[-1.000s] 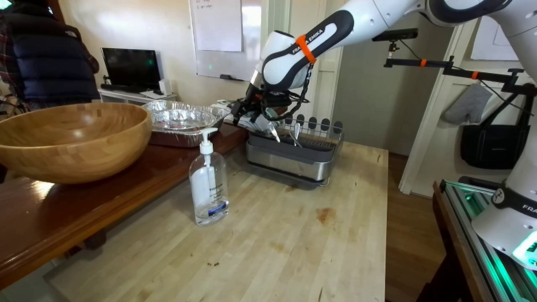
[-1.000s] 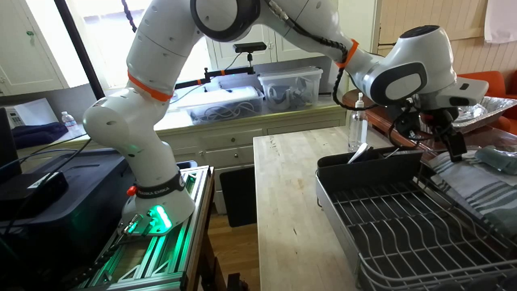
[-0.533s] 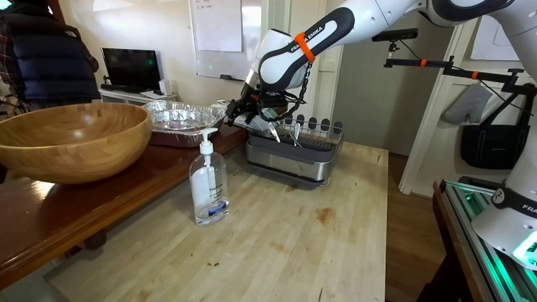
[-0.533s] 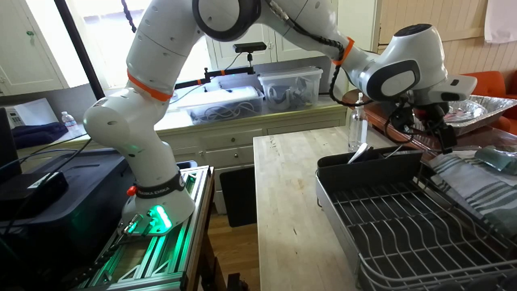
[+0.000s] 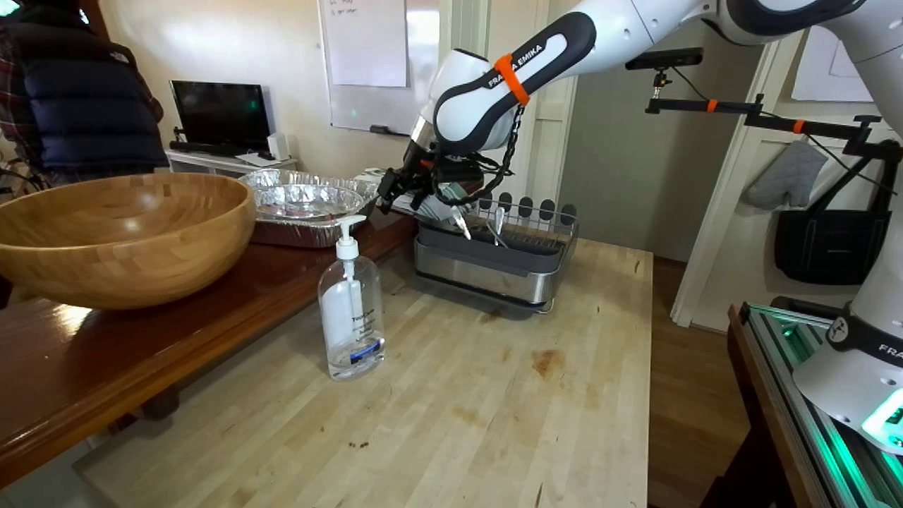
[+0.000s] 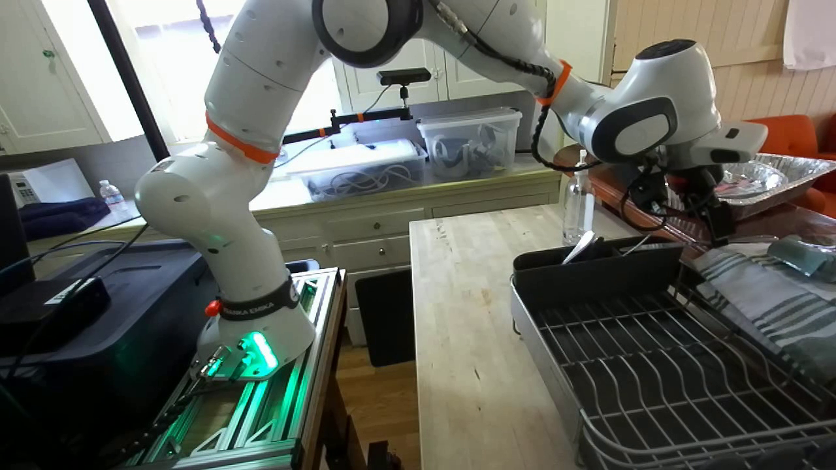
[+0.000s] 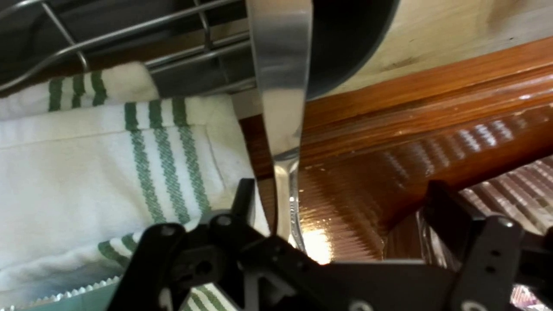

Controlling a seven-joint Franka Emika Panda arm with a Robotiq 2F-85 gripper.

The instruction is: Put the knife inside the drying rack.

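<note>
Hand: spread wide, holding nothing, likely so it can go round the handle of the knife | Place: handle just beside the striped towel, blade reaching over the edge of the drying rack, perhaps propped there; not inside yet

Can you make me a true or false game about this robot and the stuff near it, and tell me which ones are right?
1. The gripper is open. True.
2. It is holding something. False: its jaws stand apart, and the table knife is not gripped.
3. The clear pump bottle stands upright. True.
4. Its top is black. False: the pump is white.
5. All the stripes are red. False: the dish towel has green ones.
6. The drying rack stands on the pale wooden table. True.
</note>
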